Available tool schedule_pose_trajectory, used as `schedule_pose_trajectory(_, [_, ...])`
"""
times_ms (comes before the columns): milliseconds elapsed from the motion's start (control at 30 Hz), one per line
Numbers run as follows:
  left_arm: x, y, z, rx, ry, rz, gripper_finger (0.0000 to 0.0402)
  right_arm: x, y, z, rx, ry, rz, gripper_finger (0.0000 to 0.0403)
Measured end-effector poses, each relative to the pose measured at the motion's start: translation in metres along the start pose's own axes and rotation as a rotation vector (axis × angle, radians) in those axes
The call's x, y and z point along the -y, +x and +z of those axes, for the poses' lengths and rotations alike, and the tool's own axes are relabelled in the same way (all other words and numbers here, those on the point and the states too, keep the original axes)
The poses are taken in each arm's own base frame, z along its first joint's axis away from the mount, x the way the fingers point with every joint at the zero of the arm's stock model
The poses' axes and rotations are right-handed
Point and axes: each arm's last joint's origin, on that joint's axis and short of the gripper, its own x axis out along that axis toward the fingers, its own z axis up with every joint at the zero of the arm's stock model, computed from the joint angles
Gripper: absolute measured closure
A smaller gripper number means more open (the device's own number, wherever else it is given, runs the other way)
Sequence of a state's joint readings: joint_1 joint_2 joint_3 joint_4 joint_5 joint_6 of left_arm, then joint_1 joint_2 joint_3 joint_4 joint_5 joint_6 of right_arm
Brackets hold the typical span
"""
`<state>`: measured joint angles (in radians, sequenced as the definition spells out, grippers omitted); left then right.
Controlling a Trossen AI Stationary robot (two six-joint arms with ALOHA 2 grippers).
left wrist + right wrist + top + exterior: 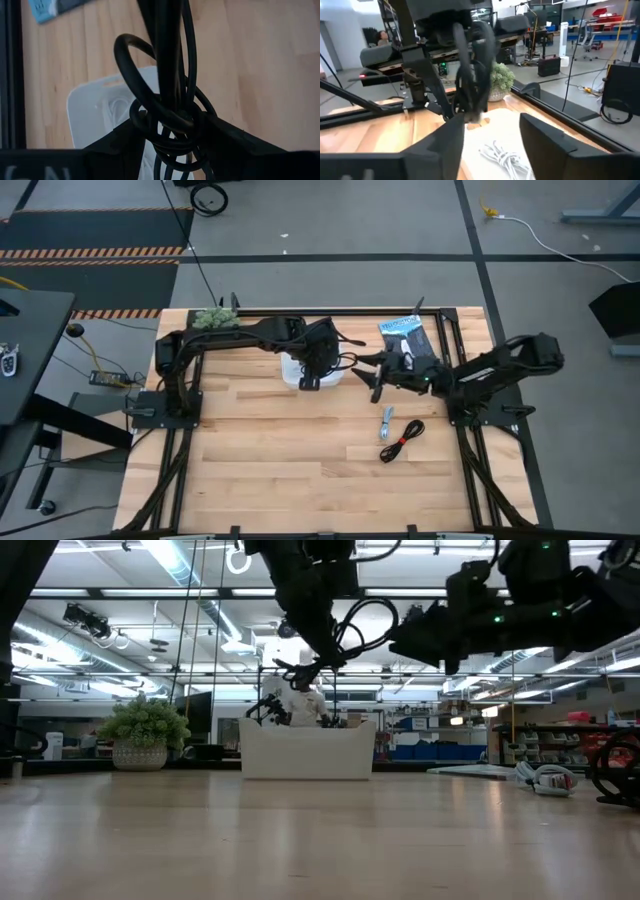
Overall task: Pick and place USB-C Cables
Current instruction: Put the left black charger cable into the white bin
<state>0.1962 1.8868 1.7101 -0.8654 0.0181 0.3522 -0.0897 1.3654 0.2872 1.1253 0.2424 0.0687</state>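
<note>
The wooden bench (pixel 300 450) carries a white bin (pixel 300 372), a smooth, round-cornered plastic container that sits directly below the left gripper (pixel 311 380). The left jaws are clamped on the black cable (pixel 167 117), a glossy rubber-sheathed coil sticking out in loose loops sideways from the jaws toward the right gripper. The release therefore appears to depend on the right gripper taking hold of the cable. A white cable (pixel 502 157), a thin loose bundle, already lies inside the bin.

The right gripper (pixel 377 380) hovers just beside the bin, its jaws about half open and empty. It is the arm nearer the two cables left on the bench: a short blue-grey cable (pixel 386 423) and, a little apart from it, a black cable with red tie (pixel 404 440).
</note>
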Motion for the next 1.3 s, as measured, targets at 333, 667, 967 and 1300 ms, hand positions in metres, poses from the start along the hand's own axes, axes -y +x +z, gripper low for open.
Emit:
schedule_pose_trajectory(333, [0.001, 0.020, -0.018, -0.132, 0.014, 0.074, 0.0214, -0.005, 0.024, 0.002, -0.007, -0.081, 0.123, 0.0146])
schedule_pose_trajectory(667, [0.005, 0.020, -0.017, -0.135, 0.015, 0.057, 0.0214, 0.010, 0.029, 0.002, -0.044, -0.108, 0.062, 0.0275])
schedule_pose_trajectory(967, [0.005, 0.021, -0.018, -0.136, 0.002, 0.058, 0.0204, 0.011, 0.029, -0.001, -0.076, -0.123, 0.114, 0.0378])
schedule_pose_trajectory(1300, [0.003, -0.002, -0.018, -0.119, -0.047, 0.104, 0.0113, 0.013, 0.029, -0.009, -0.154, -0.147, 0.068, 0.0376])
